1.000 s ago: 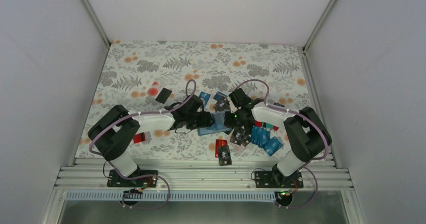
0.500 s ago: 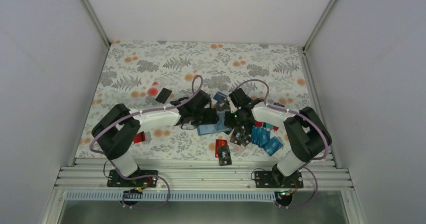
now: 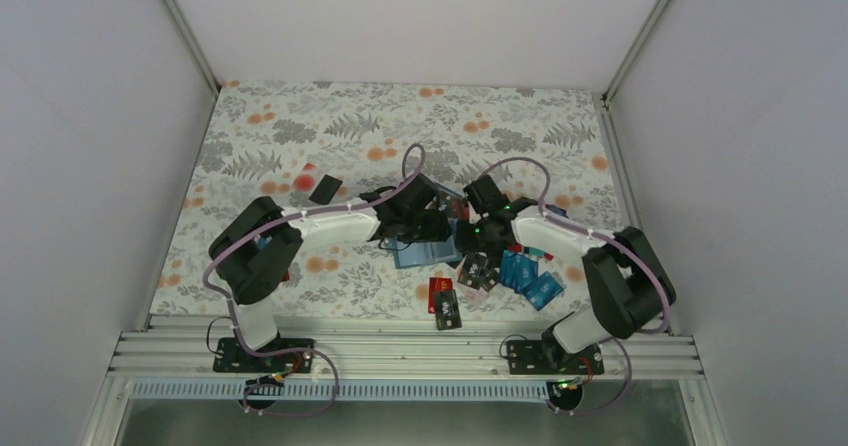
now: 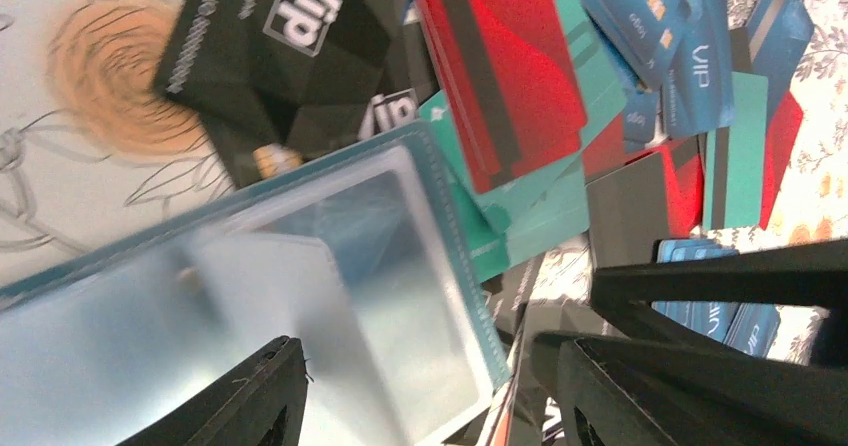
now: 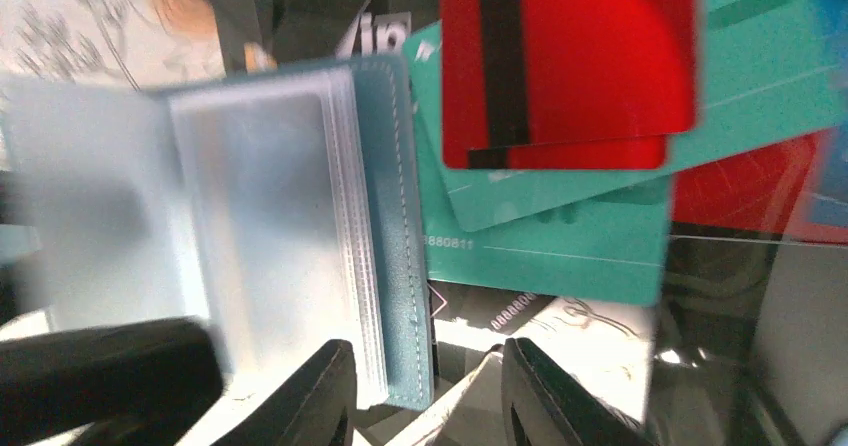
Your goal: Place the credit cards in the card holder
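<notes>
While the counter (image 3: 300, 126) bears the card holder (image 3: 425, 253), open, against the heap of credit cards (image 3: 527, 272), we judge ourselves readying its sleeves. Our left fingers (image 4: 265, 401) stand wide over its corner and our right fingers (image 5: 327, 394) narrowly astride its stitched edge, clamping nothing. Next, one card needs singling out.

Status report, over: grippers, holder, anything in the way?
Left gripper open over holder. Right gripper open at holder's edge. Holder lies open, sleeves look empty. Cards heaped against it.
</notes>
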{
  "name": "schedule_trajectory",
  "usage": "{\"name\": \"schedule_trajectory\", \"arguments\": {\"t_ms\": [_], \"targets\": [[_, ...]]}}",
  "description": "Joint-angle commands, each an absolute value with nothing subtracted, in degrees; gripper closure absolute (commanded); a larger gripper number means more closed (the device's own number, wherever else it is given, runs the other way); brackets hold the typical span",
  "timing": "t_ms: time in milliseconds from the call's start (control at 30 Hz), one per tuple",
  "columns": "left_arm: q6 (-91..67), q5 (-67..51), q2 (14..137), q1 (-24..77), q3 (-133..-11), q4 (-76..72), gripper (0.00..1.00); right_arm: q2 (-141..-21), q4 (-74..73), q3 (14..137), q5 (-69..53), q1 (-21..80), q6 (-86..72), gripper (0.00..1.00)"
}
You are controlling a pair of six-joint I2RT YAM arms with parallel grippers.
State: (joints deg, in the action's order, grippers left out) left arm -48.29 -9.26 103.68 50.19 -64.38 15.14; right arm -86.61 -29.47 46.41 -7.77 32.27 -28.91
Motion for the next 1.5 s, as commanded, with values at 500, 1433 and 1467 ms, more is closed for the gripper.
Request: {"name": "schedule_trajectory", "arguments": {"t_ms": [500, 1433, 1467], "targets": [[-44.2, -14.2, 115.3, 52.5, -74.3, 11.7, 0.38, -67.1, -39.2, 44.9, -8.0, 28.4, -35.1, 0.51], [-38.1, -4.7, 87.8, 60.8, -56.9, 25.4, 0.33, -68.0, -42.1, 33.9, -27.4, 38.6, -35.5, 0.44], [-38.7, -4.4, 86.7, 60.9, -55.2, 24.9, 0.34, -67.9, -43.1, 34.1, -26.2, 39.9, -36.3, 0.44]]}}
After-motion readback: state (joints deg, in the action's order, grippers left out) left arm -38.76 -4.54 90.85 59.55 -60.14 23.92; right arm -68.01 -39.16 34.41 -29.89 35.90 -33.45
